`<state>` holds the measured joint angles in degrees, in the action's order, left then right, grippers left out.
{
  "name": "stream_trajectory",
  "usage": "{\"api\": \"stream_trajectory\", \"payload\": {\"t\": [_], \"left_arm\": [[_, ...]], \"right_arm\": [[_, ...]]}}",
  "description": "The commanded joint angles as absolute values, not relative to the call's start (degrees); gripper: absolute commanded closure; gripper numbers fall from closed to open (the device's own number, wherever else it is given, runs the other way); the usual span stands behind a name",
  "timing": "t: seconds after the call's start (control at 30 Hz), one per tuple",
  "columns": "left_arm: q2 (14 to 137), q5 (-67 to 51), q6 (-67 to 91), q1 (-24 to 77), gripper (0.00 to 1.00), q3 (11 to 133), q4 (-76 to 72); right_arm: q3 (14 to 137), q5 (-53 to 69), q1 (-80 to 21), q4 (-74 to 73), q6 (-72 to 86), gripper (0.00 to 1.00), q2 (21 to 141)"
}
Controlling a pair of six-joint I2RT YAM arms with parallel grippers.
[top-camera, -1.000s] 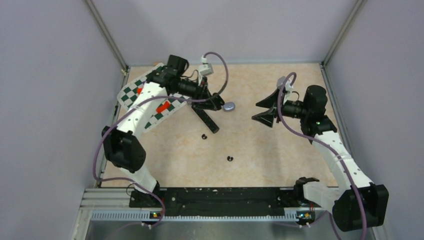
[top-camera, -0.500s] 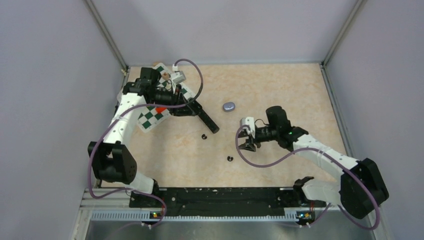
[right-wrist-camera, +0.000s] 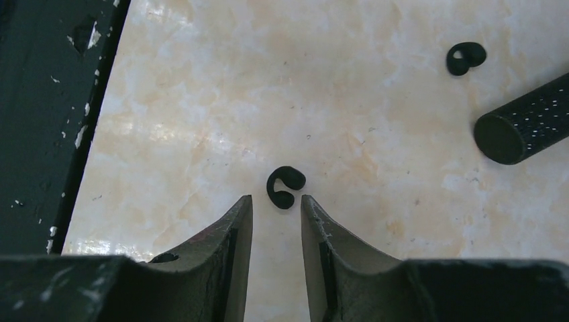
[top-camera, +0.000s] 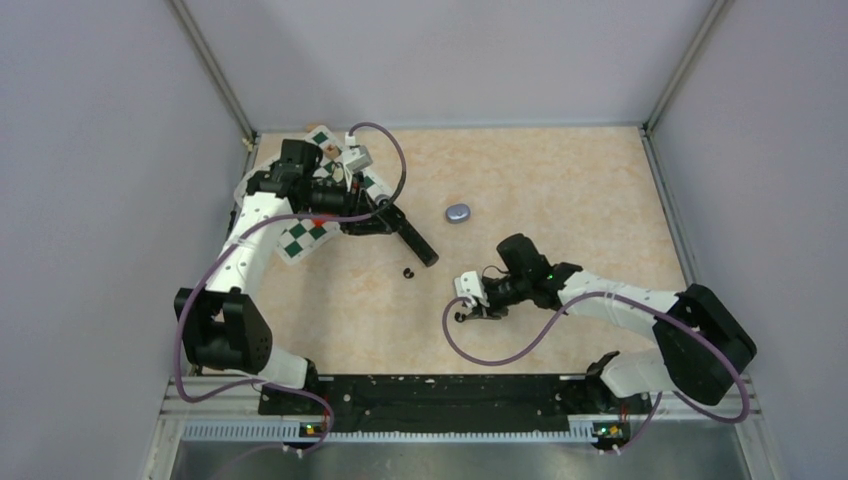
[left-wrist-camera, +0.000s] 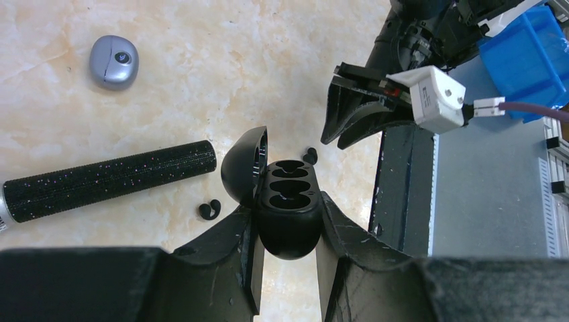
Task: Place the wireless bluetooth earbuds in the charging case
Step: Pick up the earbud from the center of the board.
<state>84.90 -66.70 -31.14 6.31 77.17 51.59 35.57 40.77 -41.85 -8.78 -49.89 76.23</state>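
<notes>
Your right gripper (right-wrist-camera: 276, 199), jaws apart, has 1 black earbud (right-wrist-camera: 285, 186) at 12 o'clock: advance and pinch. Left gripper (left-wrist-camera: 287, 204) clamps the charging case (left-wrist-camera: 286, 228).

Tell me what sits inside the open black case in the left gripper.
The black case shows moulded wells that look empty. Fingers of the left gripper cover its sides.
</notes>
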Motion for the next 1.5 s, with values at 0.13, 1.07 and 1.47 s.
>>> {"api": "stream_trajectory", "payload": {"t": [0.13,1.07,1.47], "left_arm": [[82.79,-69.34,-30.66,6.24,1.0,76.13,48.86],[83.89,-69.98,-30.75,6.24,1.0,75.33,48.22],[83.75,-70.57,-30.74,6.24,1.0,75.17,48.17]], "right_arm": [[37.82,31.95,-47.52,-9.37,-53.5,0.68,80.1],[38.08,25.51,-52.77,-4.74,-51.58,0.66,83.74],[38.33,19.75,-52.95,-0.56,-48.27,0.72,84.89]]}}
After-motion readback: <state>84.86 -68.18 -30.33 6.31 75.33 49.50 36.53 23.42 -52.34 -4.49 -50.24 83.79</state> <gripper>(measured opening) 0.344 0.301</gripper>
